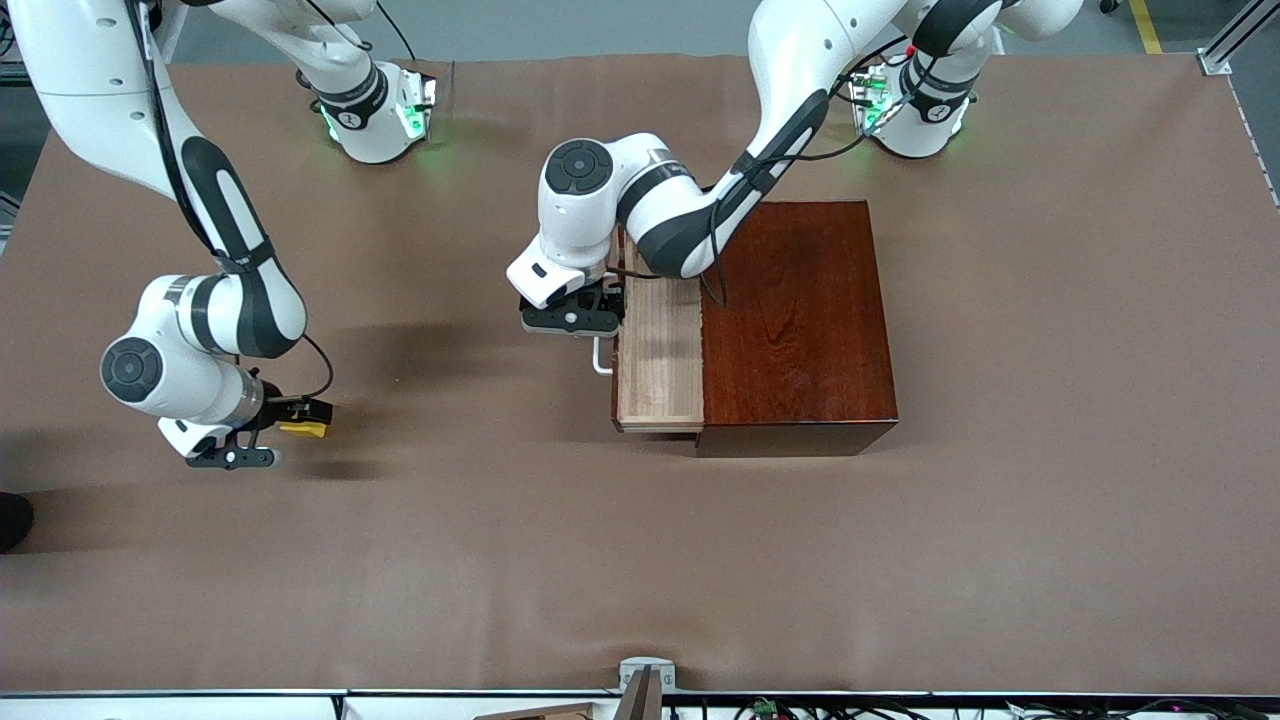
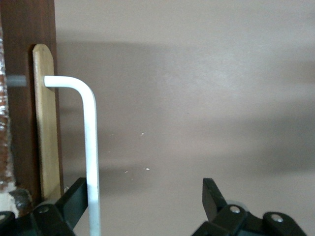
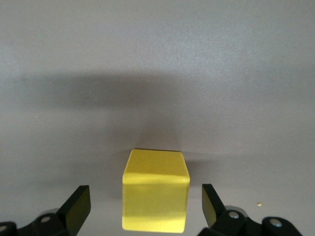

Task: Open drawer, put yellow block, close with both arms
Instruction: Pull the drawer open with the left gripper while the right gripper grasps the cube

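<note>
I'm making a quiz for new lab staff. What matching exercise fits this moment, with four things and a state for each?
1. drawer
2. yellow block
3. left end effector
4. right end effector

a. open around the white handle
b. open, straddling the cube
c. pulled partly out of the wooden box
d. resting on the table, not gripped

Pairs: 1-c, 2-d, 3-a, 4-b

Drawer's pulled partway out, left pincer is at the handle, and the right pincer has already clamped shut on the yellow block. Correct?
Not quite. In the right wrist view the right pincer stands open around the yellow block, with gaps on both sides. The rest holds.
</note>
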`<state>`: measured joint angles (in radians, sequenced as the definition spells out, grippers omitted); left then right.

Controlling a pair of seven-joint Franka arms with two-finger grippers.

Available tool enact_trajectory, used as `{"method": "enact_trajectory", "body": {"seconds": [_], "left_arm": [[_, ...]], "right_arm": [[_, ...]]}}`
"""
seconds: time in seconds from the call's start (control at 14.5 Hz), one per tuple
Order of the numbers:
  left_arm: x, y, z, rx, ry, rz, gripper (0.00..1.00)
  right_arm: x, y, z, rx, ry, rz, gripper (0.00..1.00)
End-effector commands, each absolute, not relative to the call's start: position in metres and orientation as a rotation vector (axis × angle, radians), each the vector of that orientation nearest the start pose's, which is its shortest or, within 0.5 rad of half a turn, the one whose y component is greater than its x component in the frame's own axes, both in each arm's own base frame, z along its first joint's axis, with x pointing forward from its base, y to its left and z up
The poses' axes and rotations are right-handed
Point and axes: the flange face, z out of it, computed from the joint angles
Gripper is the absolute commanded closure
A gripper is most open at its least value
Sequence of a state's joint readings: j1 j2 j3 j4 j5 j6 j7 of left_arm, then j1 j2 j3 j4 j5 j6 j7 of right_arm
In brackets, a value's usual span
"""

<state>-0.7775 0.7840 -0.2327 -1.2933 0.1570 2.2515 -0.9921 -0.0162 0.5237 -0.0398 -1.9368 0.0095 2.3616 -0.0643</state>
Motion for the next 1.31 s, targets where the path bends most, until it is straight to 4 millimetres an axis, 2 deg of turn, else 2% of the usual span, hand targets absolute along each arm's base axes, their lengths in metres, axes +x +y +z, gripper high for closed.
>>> {"method": "enact_trajectory", "body": {"seconds": [0.0,0.07,0.14,0.28,0.34,0.69,0.96,1.24], "left_arm": [[0.435,-0.643,0.31,-3.43,-0.027,-0.151,0.0],[0.436,-0.644,0.312,-3.448,-0.036,-0.156,0.0],[0.436,-0.645,0.313,-3.453,-0.038,-0.154,0.0],[0.436,-0.647,0.316,-3.471,-0.034,-0.176,0.0],[0.432,-0.651,0.317,-3.484,-0.022,-0.189,0.0],[0.435,-0.649,0.331,-3.51,-0.059,-0.195,0.0],[0.437,-0.639,0.339,-3.448,-0.085,-0.132,0.0],[0.44,-0.627,0.355,-3.387,-0.092,-0.09,0.0]], "right_arm": [[0.609,-0.037,0.195,-3.14,-0.03,0.167,0.0],[0.608,-0.037,0.192,-3.139,-0.03,0.174,0.0],[0.607,-0.038,0.19,-3.138,-0.026,0.188,0.08],[0.606,-0.038,0.189,-3.137,-0.026,0.2,0.88],[0.606,-0.037,0.189,-3.136,-0.026,0.198,1.0],[0.615,-0.036,0.208,-3.14,-0.041,0.143,1.0],[0.63,-0.036,0.24,-3.139,-0.19,0.054,1.0],[0.652,-0.03,0.279,-3.125,-0.303,0.072,1.0]]}}
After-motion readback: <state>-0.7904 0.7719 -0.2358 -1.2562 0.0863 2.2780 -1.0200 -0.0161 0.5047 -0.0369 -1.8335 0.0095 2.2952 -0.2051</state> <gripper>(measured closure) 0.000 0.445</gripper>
